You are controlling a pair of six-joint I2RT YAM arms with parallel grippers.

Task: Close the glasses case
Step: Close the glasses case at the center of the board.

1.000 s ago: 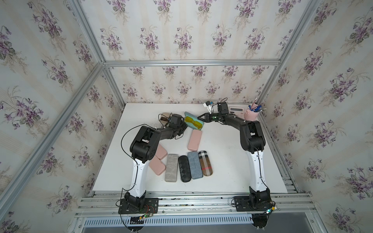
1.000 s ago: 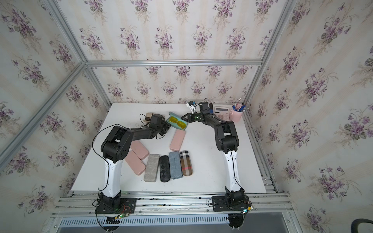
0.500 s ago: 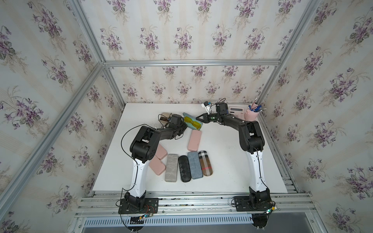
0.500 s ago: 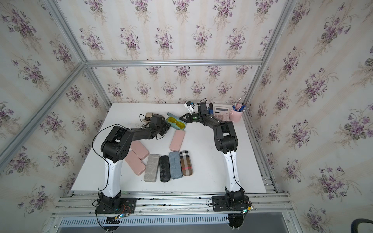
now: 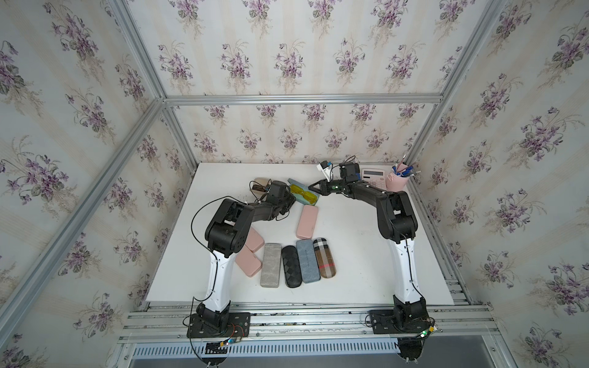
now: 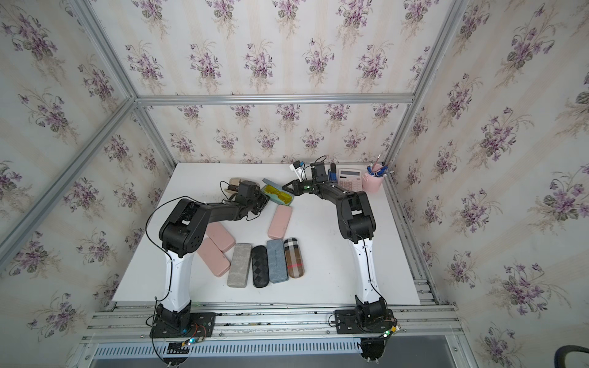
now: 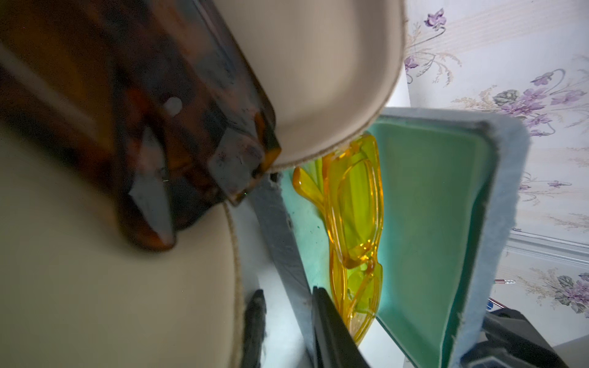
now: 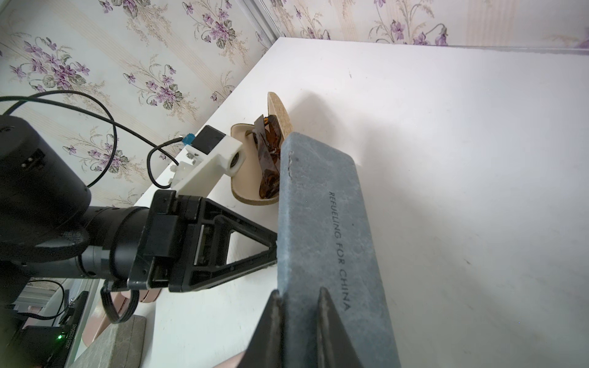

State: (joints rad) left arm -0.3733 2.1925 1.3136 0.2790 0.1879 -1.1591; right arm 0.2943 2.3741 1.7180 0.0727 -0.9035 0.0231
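The glasses case (image 5: 302, 201) (image 6: 276, 200) is blue-grey with teal lining and lies open at the back middle of the table in both top views. Yellow glasses (image 5: 304, 195) (image 7: 357, 207) rest inside it. The lid (image 8: 318, 207) (image 7: 497, 204) stands raised over the base. My left gripper (image 5: 291, 201) (image 7: 293, 328) is part open at the base's near wall (image 7: 280, 242). My right gripper (image 5: 314, 188) (image 8: 301, 318) is shut on the lid's edge, one finger on each face.
A beige open case with tortoiseshell glasses (image 5: 258, 185) (image 8: 251, 165) sits just left of the blue one. Several closed cases lie in front, among them a pink one (image 5: 307, 221) and a plaid one (image 5: 324, 258). A calculator (image 5: 373, 176) and a pink pen cup (image 5: 396, 181) stand at the back right.
My right gripper has moved left toward the case, and its jaws have narrowed onto the lid's edge. The left arm has stayed in place.
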